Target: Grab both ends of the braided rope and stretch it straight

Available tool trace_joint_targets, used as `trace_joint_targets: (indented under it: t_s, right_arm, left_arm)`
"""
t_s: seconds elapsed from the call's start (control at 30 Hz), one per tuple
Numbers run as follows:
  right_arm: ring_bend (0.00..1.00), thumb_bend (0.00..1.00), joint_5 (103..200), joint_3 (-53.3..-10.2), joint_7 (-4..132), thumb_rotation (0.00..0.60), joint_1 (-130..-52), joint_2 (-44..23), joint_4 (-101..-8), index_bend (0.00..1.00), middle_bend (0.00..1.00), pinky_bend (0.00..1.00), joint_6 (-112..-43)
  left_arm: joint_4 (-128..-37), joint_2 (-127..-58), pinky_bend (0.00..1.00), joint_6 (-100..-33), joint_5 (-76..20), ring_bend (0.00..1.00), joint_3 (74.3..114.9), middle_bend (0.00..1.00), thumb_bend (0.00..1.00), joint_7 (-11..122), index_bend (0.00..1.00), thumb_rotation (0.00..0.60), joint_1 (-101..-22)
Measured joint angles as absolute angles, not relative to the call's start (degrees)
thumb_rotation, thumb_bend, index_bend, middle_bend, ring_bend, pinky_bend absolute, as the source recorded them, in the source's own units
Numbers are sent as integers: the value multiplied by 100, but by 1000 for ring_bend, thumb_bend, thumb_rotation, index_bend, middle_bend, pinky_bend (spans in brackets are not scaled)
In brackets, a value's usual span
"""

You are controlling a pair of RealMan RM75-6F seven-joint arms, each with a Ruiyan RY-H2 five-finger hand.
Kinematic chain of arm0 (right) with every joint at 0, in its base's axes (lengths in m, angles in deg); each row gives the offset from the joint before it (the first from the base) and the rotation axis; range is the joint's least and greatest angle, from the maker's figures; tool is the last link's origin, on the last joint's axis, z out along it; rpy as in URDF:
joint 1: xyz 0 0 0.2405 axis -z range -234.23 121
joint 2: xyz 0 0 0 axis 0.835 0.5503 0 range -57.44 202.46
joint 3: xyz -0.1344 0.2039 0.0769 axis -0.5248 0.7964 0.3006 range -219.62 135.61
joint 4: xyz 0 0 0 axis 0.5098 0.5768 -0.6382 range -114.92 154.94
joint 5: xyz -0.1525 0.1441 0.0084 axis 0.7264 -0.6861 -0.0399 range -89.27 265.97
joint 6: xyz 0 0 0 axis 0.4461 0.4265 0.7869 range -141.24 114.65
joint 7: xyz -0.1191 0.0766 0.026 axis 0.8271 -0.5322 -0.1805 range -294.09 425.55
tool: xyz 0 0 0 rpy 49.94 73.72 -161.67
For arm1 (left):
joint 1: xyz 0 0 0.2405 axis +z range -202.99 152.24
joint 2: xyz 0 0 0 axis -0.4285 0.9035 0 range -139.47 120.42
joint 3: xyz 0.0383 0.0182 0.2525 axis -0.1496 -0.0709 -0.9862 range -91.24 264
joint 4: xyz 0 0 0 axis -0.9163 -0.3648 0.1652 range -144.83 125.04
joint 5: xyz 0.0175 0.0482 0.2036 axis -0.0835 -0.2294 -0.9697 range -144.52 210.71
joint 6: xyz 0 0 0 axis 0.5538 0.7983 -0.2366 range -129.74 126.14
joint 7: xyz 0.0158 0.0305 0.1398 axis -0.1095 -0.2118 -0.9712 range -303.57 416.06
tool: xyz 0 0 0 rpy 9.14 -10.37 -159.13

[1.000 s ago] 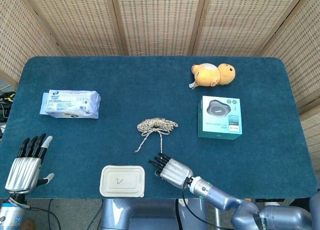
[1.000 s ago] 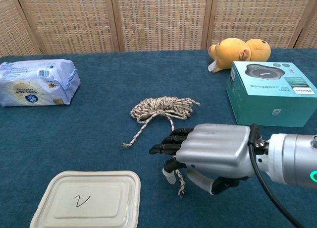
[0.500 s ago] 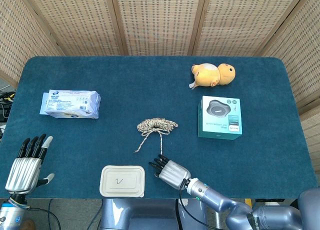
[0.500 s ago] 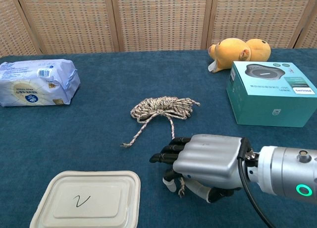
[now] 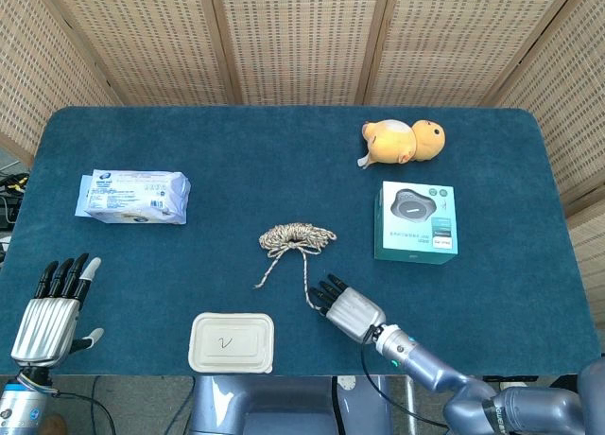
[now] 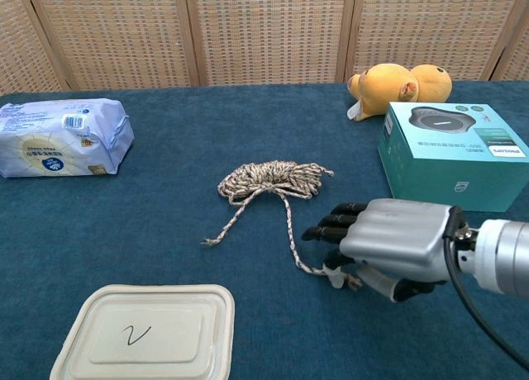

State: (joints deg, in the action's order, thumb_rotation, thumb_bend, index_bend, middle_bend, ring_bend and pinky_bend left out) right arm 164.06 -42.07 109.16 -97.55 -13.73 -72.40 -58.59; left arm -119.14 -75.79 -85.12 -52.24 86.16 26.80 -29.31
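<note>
The braided rope [image 5: 298, 234] [image 6: 269, 179] lies coiled mid-table on the blue cloth. One loose end [image 6: 205, 243] trails toward the front left. The other strand runs down and bends right to my right hand [image 5: 348, 307] [image 6: 393, 244]. This hand lies low over the cloth, and its thumb and fingers pinch that rope end [image 6: 333, 273]. My left hand [image 5: 52, 307] hovers at the table's front left corner with fingers spread and nothing in it, far from the rope. The chest view does not show it.
A white lidded container [image 5: 232, 342] [image 6: 149, 334] sits at the front, left of the right hand. A teal box [image 5: 416, 221] [image 6: 450, 153] and a yellow plush toy [image 5: 402, 140] [image 6: 401, 84] stand to the right. A wipes pack [image 5: 132, 197] [image 6: 62, 138] lies far left.
My right hand has moved right and slightly away from the front edge, dragging the near rope end with it, so that strand now bends right. The left hand has stayed still.
</note>
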Motion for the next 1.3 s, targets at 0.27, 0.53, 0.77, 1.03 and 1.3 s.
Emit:
trace_joint_targets:
  t_s: [0.27, 0.53, 0.77, 1.03, 1.3]
  right_arm:
    - [0, 570, 16348, -4104, 10610, 600, -9635, -1213, -7131, 307, 0, 0, -6290]
    - [0, 380, 16293, -3873, 9799, 600, -9496, -1220, -7278, 338, 0, 0, -6645]
    - [0, 380, 15932, -3718, 9989, 600, -9512, -1610, -7041, 370, 0, 0, -6798]
    - [0, 382, 15617, -3562, 10293, 600, -9526, -1473, -7314, 405, 0, 0, -7016]
    - [0, 383, 15356, -3624, 10350, 600, -9571, -1561, -7287, 429, 0, 0, -6939]
  left_arm:
    - [-11925, -7580, 0, -8537, -5242, 0, 8593, 0, 0, 2674, 0, 600, -2929]
    - [-11928, -7581, 0, -8551, -5260, 0, 8575, 0, 0, 2669, 0, 600, -2929]
    - [-11908, -7566, 0, -8533, -5216, 0, 8583, 0, 0, 2726, 0, 600, -2940]
    - [-11905, -7541, 0, -8505, -5210, 0, 8582, 0, 0, 2775, 0, 600, -2966]
    - [-11926, -7542, 0, -8556, -5278, 0, 8544, 0, 0, 2751, 0, 600, -2942]
